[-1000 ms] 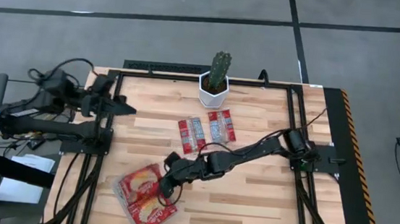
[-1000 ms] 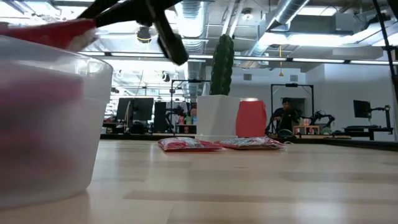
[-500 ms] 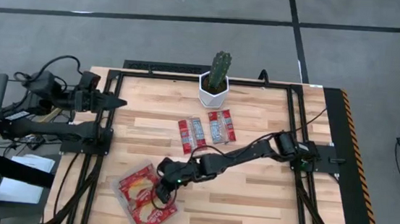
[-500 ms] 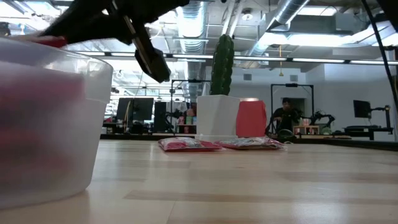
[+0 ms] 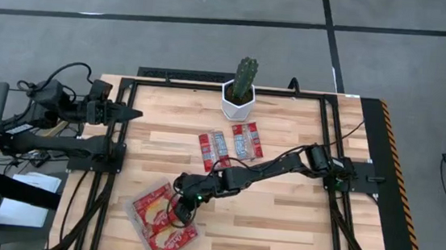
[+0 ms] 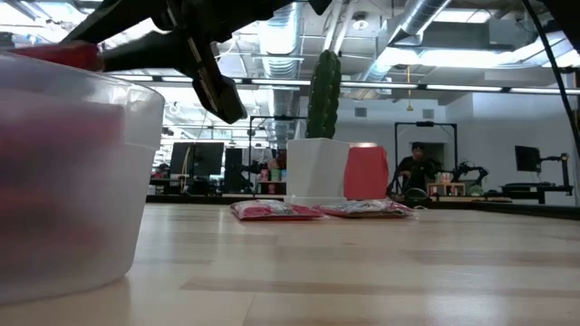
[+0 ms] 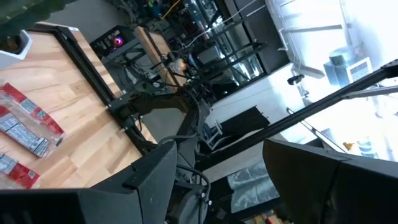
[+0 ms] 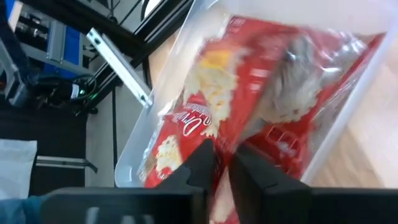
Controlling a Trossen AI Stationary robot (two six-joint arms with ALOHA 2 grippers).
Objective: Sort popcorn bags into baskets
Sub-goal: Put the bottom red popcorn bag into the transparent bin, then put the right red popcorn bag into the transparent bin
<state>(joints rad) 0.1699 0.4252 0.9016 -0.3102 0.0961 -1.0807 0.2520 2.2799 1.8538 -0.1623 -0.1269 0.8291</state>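
Table (image 5: 279, 219) first: clear basket (image 5: 139, 229) sits at its front-left corner with big red popcorn bags (image 5: 155, 206) lying flat inside. Right pincer (image 5: 181, 211) is over the basket's inner edge, fingers (image 8: 198, 163) nearly together with a bag edge between them; can't tell if it's gripped or let go. Left pincer (image 5: 132, 115) parked at the far-left edge, jaws apart, empty. Two slim bags (image 5: 231, 145) lie flat mid-table, near the cactus pot (image 5: 239, 100). Likely light, crinkly, slick foil: pinch a sealed end seam, not the puffy middle.

Two slim packets (image 5: 230, 145) on the table; one tray (image 5: 139, 215) — one cactus pot (image 5: 239, 100).
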